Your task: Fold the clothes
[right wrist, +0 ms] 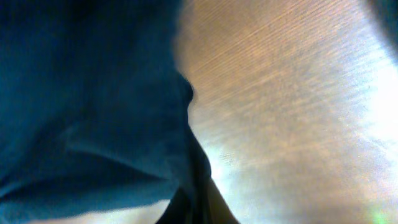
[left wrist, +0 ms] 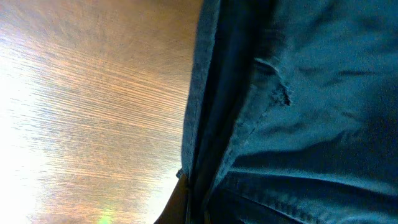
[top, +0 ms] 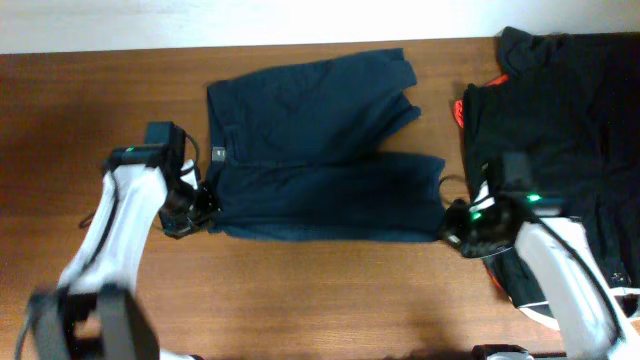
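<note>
Shorts [top: 310,150] of navy blue cloth are in the middle of the wooden table [top: 330,290], their near edge held up by both grippers, with the waistband [top: 214,130] on the 9 o'clock side and the two legs pointing to 3 o'clock. A small label [top: 218,154] shows on the waistband, too small to read. The left gripper [top: 195,208] is at the 8 o'clock corner of the shorts, right at the lower end of the waistband. The right gripper [top: 455,228] is at the 4 o'clock corner, at the hem of the nearer leg. Both grippers are shut, with their fingers pinching the edge of the cloth. The left wrist camera shows only blue fabric with a seam on its 3 o'clock side and bare wood on its 9 o'clock side. A dark blurred shape sits at 6 o'clock, where the cloth edge runs out of the picture. The right wrist camera is blurred, with blue cloth toward 9 o'clock, shining wood toward 3 o'clock, and again a dark shape at 6 o'clock. Black garments [top: 570,110] lie heaped at the 3 o'clock end of the table, cut off by the frame, with a red bit [top: 460,112] and a white bit [top: 535,312] partly hidden under the right arm.
</note>
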Robot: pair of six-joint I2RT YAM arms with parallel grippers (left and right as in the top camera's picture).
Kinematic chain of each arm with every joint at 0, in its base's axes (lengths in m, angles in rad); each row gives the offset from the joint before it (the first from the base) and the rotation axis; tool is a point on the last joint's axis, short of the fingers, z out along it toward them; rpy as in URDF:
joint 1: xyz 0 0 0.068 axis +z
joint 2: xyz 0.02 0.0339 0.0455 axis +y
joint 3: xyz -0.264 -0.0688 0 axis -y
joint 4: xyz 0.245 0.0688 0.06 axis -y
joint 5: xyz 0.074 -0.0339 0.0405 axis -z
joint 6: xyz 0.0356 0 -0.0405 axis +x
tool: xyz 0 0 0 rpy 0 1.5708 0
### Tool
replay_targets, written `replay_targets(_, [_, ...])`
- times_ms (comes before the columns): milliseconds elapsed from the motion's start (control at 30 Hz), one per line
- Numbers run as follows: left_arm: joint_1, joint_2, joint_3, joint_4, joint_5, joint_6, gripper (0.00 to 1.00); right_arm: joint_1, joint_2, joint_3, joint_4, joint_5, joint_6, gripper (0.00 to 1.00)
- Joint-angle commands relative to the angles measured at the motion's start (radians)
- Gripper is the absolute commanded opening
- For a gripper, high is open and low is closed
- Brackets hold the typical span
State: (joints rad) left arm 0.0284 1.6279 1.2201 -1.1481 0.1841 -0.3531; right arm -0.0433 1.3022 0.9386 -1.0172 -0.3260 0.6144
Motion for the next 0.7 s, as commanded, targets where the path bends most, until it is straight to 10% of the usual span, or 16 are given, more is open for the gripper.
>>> replay_targets(0, [0.011,-0.243,0.006,-0.044,-0.05,0.066,0.0,-0.068,-0.122,0.188,-0.101,0.118,-0.127,0.04])
replay_targets(200, [0.012,-0.475,0.006,-0.242,-0.053,0.071,0.0,-0.075,-0.182,0.451,-0.208,0.129,-0.396,0.04])
replay_targets(667, [0.101,-0.298,0.006,0.017,-0.051,-0.385,0.15,0.137,0.282,0.461,0.389,0.125,-0.511,0.04])
